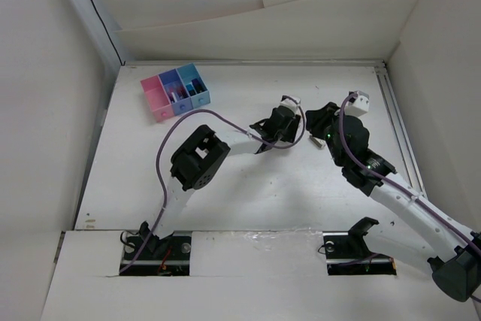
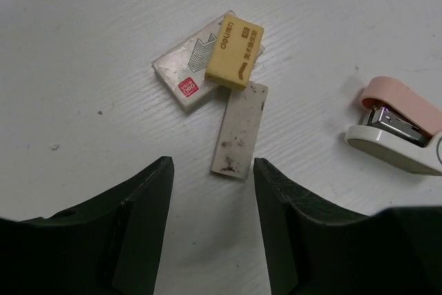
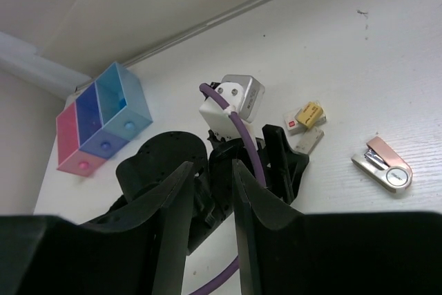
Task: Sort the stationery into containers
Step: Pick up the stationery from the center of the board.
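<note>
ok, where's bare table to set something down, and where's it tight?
Free: near-centre white table between left arm and right arm, and the stretch from the pink, purple and blue plastic bins to the left fingers. Crowded: yellow block eraser, grey slab and pink stapler ahead of those fingers.

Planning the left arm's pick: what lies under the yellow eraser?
The yellow eraser rests on the right end of a white box with a red label, hiding that corner. Whether it overlaps the grey slab is unclear.

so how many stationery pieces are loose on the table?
4, all ahead of the left hand: yellow eraser lying across a white box, grey slab beside them, pink stapler to the right. Others may be hidden.
</note>
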`<act>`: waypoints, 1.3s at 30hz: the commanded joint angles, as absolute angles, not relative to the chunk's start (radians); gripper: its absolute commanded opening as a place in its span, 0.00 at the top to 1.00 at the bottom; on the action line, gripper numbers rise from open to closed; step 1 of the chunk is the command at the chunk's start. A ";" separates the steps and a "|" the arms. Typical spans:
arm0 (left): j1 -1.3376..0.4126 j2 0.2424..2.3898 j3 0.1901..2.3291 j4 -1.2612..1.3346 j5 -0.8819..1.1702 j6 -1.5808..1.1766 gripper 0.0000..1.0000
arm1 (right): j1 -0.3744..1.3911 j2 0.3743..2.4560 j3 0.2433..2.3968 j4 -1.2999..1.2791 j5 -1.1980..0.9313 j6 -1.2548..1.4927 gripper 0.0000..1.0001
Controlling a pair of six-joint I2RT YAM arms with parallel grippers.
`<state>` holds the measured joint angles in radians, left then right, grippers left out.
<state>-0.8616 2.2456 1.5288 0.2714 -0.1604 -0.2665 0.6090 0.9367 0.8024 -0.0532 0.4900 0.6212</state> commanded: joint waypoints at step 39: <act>-0.755 1.505 0.902 0.307 -0.281 -0.474 0.95 | 0.603 0.940 0.810 -0.026 0.463 0.620 0.65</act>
<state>-0.8089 1.6047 0.9535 0.2668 -0.2615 -0.4015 0.6083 0.9375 0.8024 -0.0532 0.4782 0.6212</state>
